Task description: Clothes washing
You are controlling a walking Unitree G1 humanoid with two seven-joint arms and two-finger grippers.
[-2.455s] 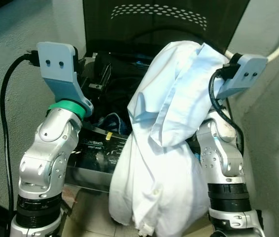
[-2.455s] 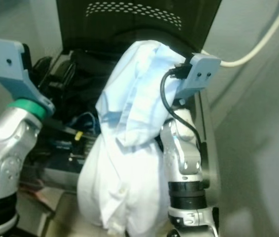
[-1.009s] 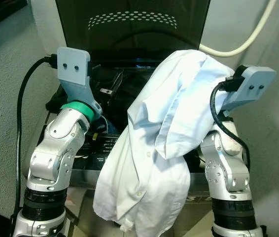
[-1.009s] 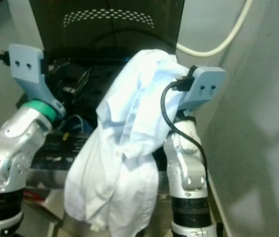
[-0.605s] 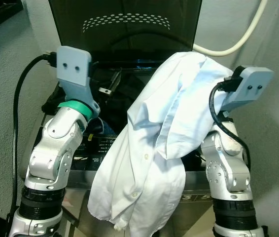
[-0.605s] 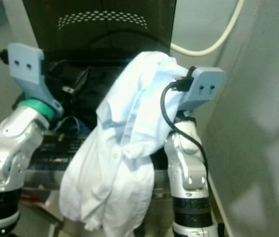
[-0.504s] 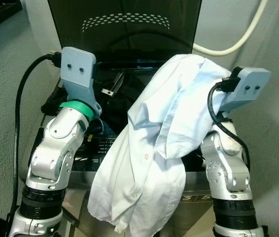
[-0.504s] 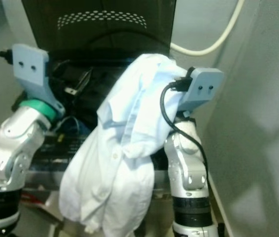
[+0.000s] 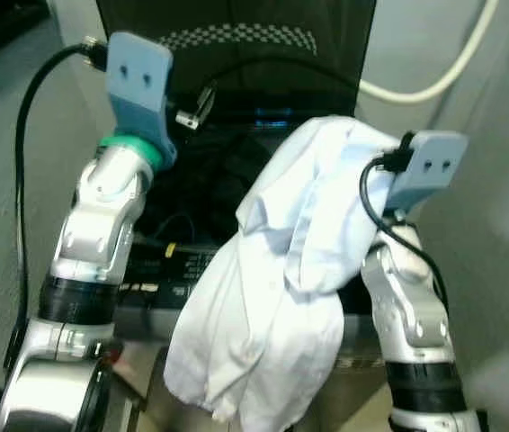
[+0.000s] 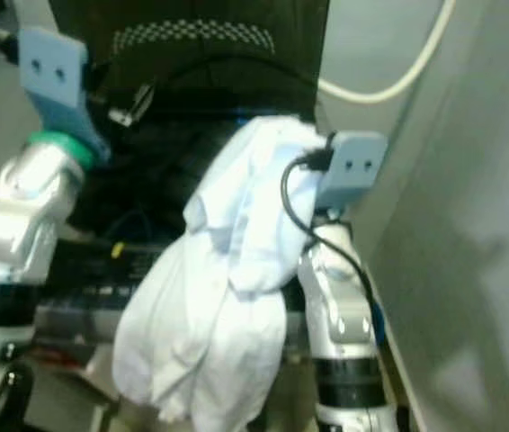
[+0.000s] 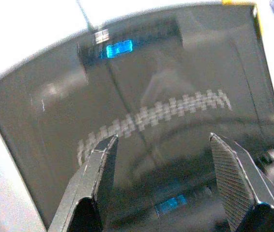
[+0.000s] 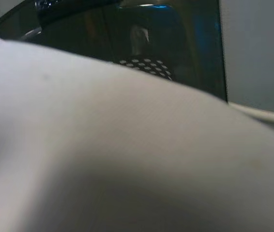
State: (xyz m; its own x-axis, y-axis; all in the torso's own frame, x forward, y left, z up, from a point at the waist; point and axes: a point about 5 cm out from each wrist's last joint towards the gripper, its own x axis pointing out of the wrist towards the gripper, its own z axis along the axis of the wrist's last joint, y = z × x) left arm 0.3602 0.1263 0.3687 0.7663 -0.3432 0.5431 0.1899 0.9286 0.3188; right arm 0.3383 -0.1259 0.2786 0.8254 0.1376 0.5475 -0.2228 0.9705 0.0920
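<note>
A white and pale blue shirt (image 9: 281, 270) hangs bunched from my right gripper (image 9: 407, 297) in front of a top-loading washing machine, its tail dangling below the machine's front edge. The same shirt (image 12: 127, 145) lies across the right wrist view and covers the gripper. The machine's dark lid (image 9: 236, 54) stands raised at the back, above the dark drum opening (image 9: 205, 180). My left gripper (image 11: 159, 145) is open and empty, held high and pointing at the lid (image 11: 166, 87); it sits up by the lid's lower edge (image 9: 191, 106).
A control panel (image 9: 178, 270) runs along the washer's front. A cream hose (image 9: 443, 72) curves across the grey wall behind. A wall (image 9: 506, 225) stands close on the right, another on the left (image 9: 3, 180).
My left arm has risen and its gripper now points at the raised lid. The shirt still hangs from the right gripper. The camera has shifted a little.
</note>
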